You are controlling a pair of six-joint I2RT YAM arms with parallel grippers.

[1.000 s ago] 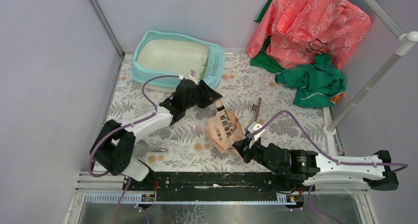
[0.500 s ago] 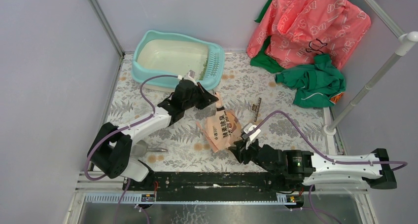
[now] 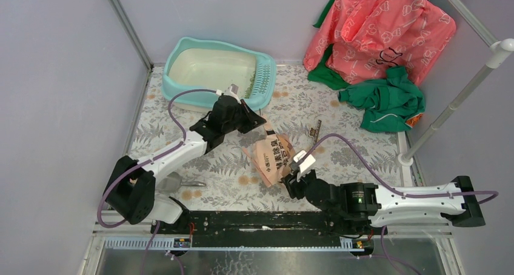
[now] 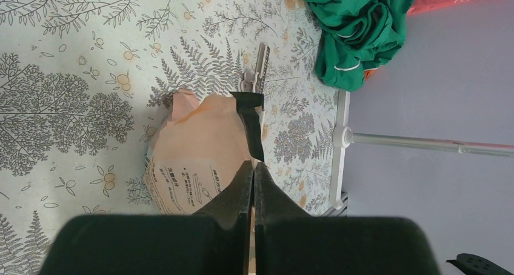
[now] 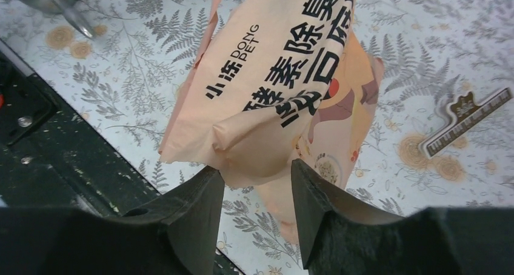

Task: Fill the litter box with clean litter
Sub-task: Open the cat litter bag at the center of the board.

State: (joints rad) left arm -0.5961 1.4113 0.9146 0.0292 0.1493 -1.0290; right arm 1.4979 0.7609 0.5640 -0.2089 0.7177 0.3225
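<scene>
From the overhead camera I have the litter box left of centre in the upper part of the frame, against the back wall, with its slotted end to the right. I can make out only a faint green speckle of clean litter in the cream basin beside that grille, too small to judge the amount. Just below the box, my left gripper reaches the top corner of the peach paper bag, which stands tilted mid-frame on the fern-print mat. On the left wrist camera the two fingers are pressed flat together with the bag's upper edge pinched in the seam, and a black strip runs across the paper just above the tips. My right gripper sits at the bag's lower edge. Its wrist view shows the jaws parted, with the bag's bottom corner in the gap and neither pad pressing it, as far as I can tell. A grey scoop lies lower left near the left arm's base, a long toothed clip lies just right of the bag, and a pink and green cloth heap fills the upper right.
</scene>
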